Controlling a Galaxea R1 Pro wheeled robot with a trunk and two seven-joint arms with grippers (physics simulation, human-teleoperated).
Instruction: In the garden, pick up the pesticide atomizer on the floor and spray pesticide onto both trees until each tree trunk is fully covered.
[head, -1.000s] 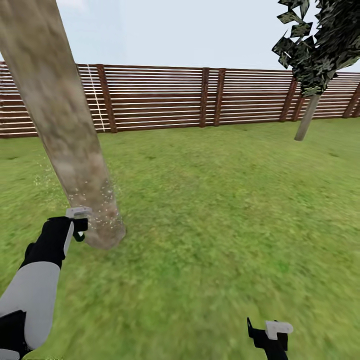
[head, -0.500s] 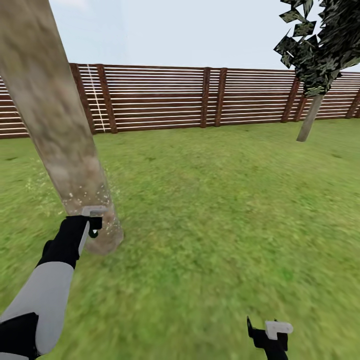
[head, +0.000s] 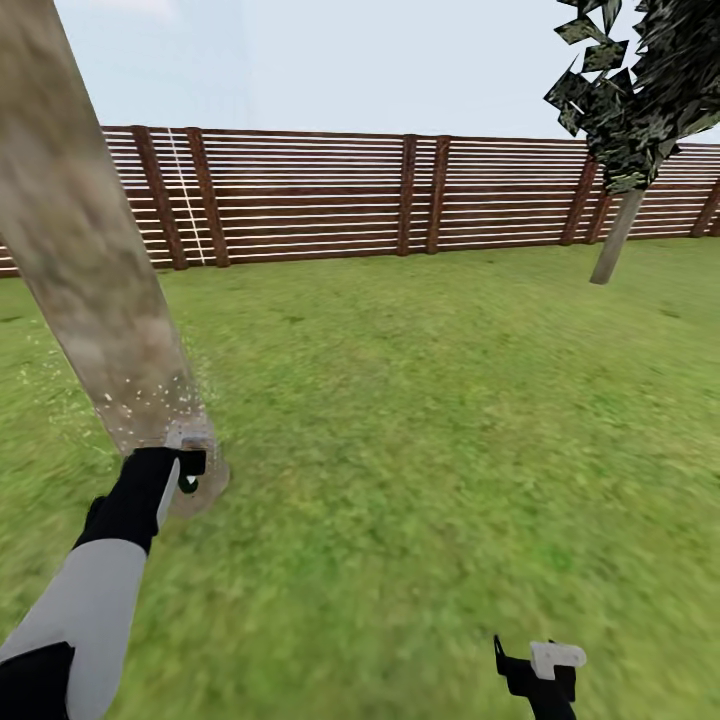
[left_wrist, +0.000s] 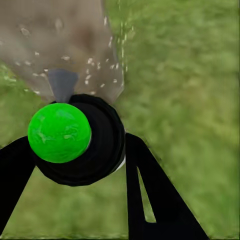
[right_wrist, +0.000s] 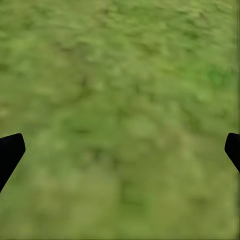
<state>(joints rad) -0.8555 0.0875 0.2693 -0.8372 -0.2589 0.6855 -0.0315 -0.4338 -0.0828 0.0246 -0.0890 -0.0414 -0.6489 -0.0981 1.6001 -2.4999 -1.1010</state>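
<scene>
Both fingers of the left gripper (left_wrist: 75, 165) pinch the pesticide atomizer (left_wrist: 75, 142), its nozzle just beside the thick tree trunk (head: 95, 280), whose base is flecked with pesticide (left_wrist: 90, 62). The trunk's top is cut off. The right gripper (right_wrist: 120, 150) hangs spread above the grass floor (right_wrist: 120, 75).
</scene>
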